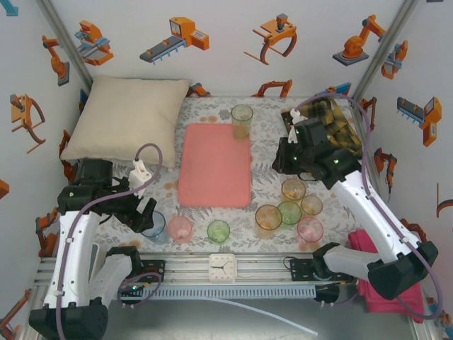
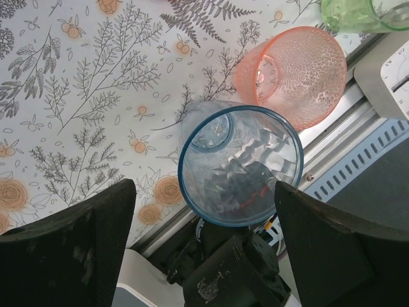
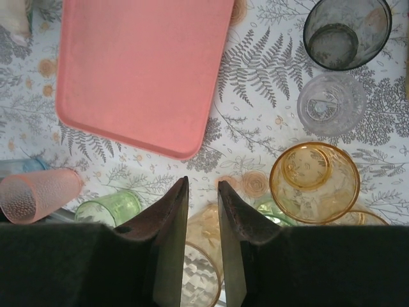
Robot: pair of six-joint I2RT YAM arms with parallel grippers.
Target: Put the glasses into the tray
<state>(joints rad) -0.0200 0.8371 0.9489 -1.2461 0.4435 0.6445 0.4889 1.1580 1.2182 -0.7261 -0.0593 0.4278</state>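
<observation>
The salmon-pink tray (image 1: 212,173) (image 3: 144,70) lies mid-table. A green glass (image 1: 242,120) stands at its far right corner. My left gripper (image 1: 145,216) (image 2: 204,185) is open, with its fingers above a blue glass (image 1: 153,225) (image 2: 239,166); a gap shows on the left side. Next to the blue one stand a pink glass (image 1: 180,228) (image 2: 294,73) and a green glass (image 1: 218,231). My right gripper (image 1: 284,161) (image 3: 202,181) hovers right of the tray with a narrow empty gap between its fingers. Below it is a cluster of orange (image 1: 293,189) (image 3: 314,182), green (image 1: 289,212) and pink (image 1: 309,229) glasses.
A cream pillow (image 1: 127,117) fills the far left corner. A magenta cloth (image 1: 375,283) hangs at the near right edge. A small clock (image 1: 222,267) sits on the front rail. A smoky glass (image 3: 347,32) and a clear glass (image 3: 331,102) stand right of the tray.
</observation>
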